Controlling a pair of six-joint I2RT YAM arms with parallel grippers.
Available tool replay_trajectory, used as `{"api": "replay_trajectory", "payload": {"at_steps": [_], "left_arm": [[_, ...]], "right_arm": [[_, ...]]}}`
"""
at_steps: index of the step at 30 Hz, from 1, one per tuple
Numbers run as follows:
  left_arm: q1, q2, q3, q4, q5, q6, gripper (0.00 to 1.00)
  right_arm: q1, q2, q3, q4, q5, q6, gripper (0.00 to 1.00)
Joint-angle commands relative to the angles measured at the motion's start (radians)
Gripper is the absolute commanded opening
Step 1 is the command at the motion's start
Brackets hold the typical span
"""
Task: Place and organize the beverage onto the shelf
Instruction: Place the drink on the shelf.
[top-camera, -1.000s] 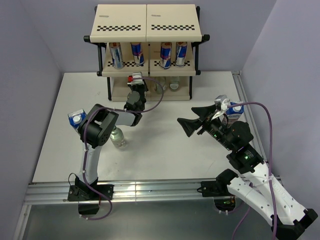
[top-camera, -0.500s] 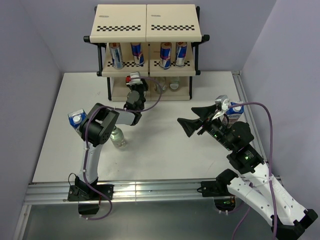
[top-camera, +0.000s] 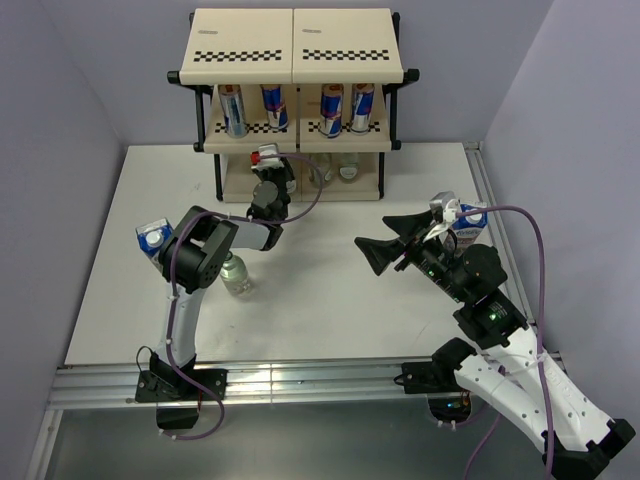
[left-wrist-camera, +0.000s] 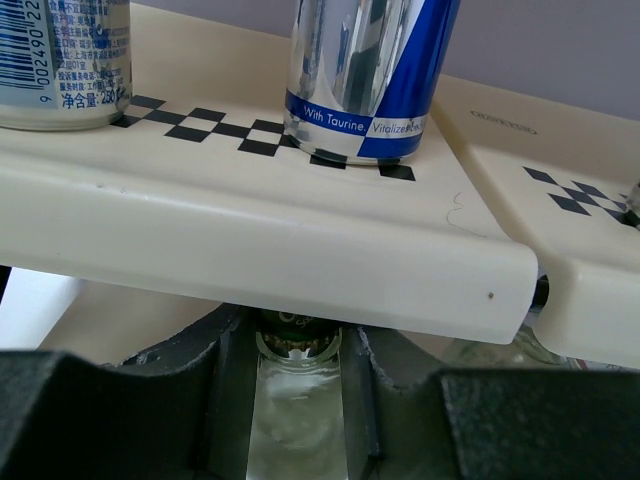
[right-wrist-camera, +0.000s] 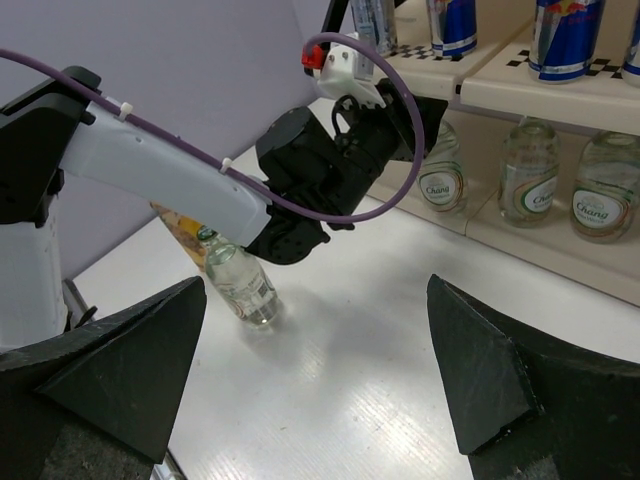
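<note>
The shelf (left-wrist-camera: 270, 240) hides the top of the bottle (left-wrist-camera: 297, 400).

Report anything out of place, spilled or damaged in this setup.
Nothing looks spilled or damaged. A loose bottle sits alone on the table right beside the left arm, away from the shelf. The left-side carton and right-side carton are also on the table, not yet shelved.

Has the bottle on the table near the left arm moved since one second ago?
No. The bottle keeps the same spot, equally far from the near edge of the table.
</note>
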Motion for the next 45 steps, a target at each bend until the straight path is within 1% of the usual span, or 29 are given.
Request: {"api": "replay_trajectory", "payload": {"at_steps": [1,4,5,6,7,9,13,18,22,26,31,42,44,45], "left_arm": [[0.017,0.017,0.048,0.059,-0.011,-0.050,0.00],[0.015,0.033,0.054,0.131,-0.027,0.007,0.00],[0.017,0.042,0.044,0.175,-0.027,0.027,0.00],[0.017,0.048,0.037,0.253,-0.024,0.057,0.00],[0.017,0.054,0.033,0.295,-0.021,0.061,0.00],[0.015,0.076,0.034,0.382,-0.021,0.125,0.00],[0.014,0.105,0.048,0.450,-0.004,0.157,0.00],[0.006,0.086,0.013,0.507,0.042,0.180,0.00],[0.008,0.131,0.045,0.561,0.070,0.219,0.00],[0.020,0.157,0.066,0.562,0.110,0.194,0.00],[0.028,0.168,0.057,0.562,0.147,0.164,0.00],[0.031,0.206,0.082,0.561,0.041,0.191,0.01],[0.031,0.205,0.077,0.562,0.044,0.182,0.04],[0.029,0.205,0.071,0.561,0.047,0.179,0.07]], "right_arm": [[0.001,-0.013,-0.009,0.051,0.003,-0.001,0.98],[0.001,-0.012,-0.010,0.056,-0.004,0.004,0.98],[0.001,-0.010,-0.012,0.057,-0.008,0.004,0.98],[0.001,-0.010,-0.013,0.063,-0.010,0.004,0.98],[0.001,-0.009,-0.018,0.067,-0.008,0.005,0.98],[0.001,-0.004,-0.018,0.070,-0.010,0.007,0.98],[0.001,0.001,-0.015,0.071,-0.011,0.004,0.98],[0.001,0.004,-0.020,0.077,-0.004,0.002,0.98],[0.001,0.019,-0.015,0.079,-0.014,0.004,0.98],[0.001,0.008,-0.015,0.073,-0.004,-0.001,0.98],[0.001,0.007,-0.015,0.074,-0.004,-0.004,0.98],[0.001,0.013,-0.023,0.088,-0.023,0.001,0.98],[0.001,0.014,-0.024,0.093,-0.028,0.001,0.98],[0.001,0.014,-0.024,0.093,-0.031,-0.001,0.98]]}}
